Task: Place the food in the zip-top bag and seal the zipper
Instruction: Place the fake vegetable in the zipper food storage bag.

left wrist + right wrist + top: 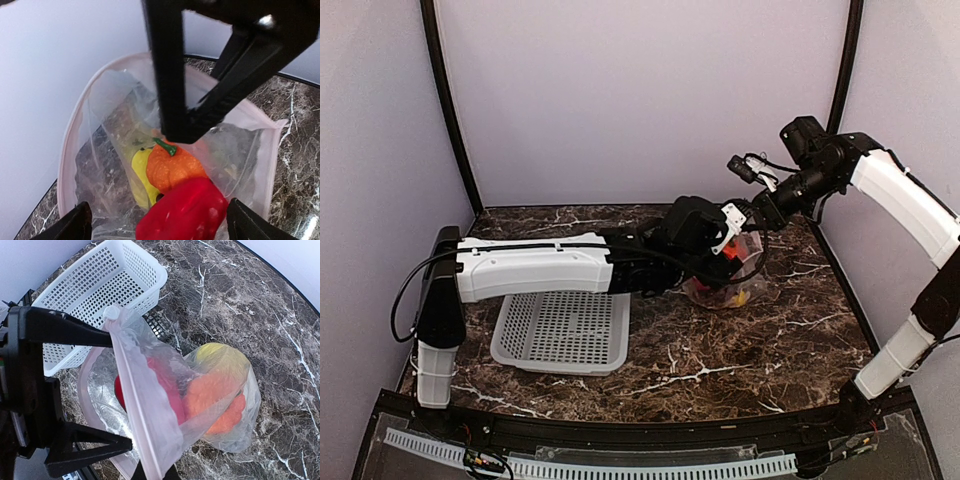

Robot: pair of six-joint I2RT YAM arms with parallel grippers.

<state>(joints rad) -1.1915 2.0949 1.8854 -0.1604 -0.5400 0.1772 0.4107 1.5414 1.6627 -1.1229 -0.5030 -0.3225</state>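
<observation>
Three pieces — red pepper [185, 212], orange fruit [172, 167], yellow piece [140, 172] — are seen inside the zip-top bag [100, 150] between the spread jaws of the left gripper [160, 222]; in the right wrist view its rim is shown pinched by the right gripper [155, 474].

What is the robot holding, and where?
The right fingers pinch the zip-top bag by its open rim. The left fingers are spread and hold nothing.

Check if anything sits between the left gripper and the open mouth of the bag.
Partly. The right gripper, shut on the zip-top bag, crosses the middle of the open mouth in the left wrist view. Nearer the left gripper nothing covers the mouth; the red pepper already lies there.
</observation>
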